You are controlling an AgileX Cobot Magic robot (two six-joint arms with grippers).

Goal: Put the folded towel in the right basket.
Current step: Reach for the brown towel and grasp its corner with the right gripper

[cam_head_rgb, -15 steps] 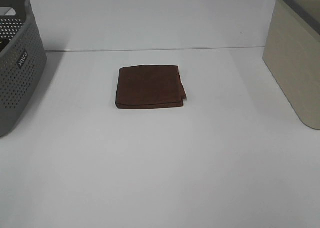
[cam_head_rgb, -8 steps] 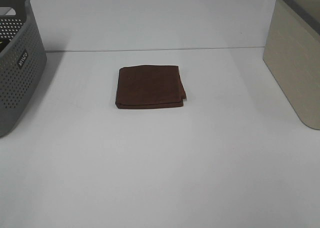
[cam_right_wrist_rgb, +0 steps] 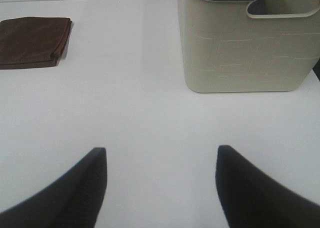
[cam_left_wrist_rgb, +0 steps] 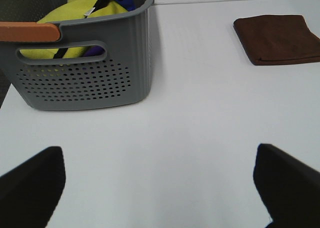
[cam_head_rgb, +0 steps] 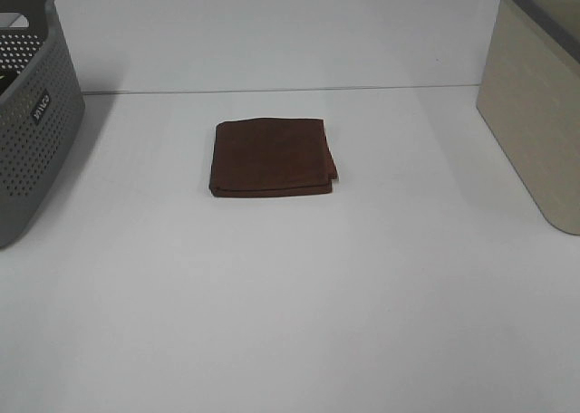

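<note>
squarely between the two bins, the folded towel (cam_head_rgb: 272,157) lies flat on the white table (cam_head_rgb: 290,340), a dark brown square with its layered edge showing on the side toward the right basket (cam_head_rgb: 535,105), well apart from it and not yet touched. the beige, solid-walled right basket stands upright at the table's right edge with its mouth open upward, likely so the cloth can be lowered straight in. the perforated grey basket (cam_head_rgb: 32,132) on the opposite side already holds yellow clothing (cam_left_wrist_rgb: 75,10), as the left wrist view shows.

neither arm appears in the high view. the left gripper (cam_left_wrist_rgb: 160,153) hangs above bare tabletop near the grey basket, its fingers spread wide with nothing between them. the right gripper (cam_right_wrist_rgb: 161,150) is likewise spread and empty, poised over bare table near the right basket, the towel lying further off. that pose, fingers parted and both wrist cameras holding the towel in sight, reads as a start position, and the right arm looks better placed to fetch the cloth since it sits nearest the target bin.

against the high views from a second and half a second ago, nothing can be seen to differ: the towel has the same outline in the same spot, both baskets stand where they did, and no arm has entered the frame.
</note>
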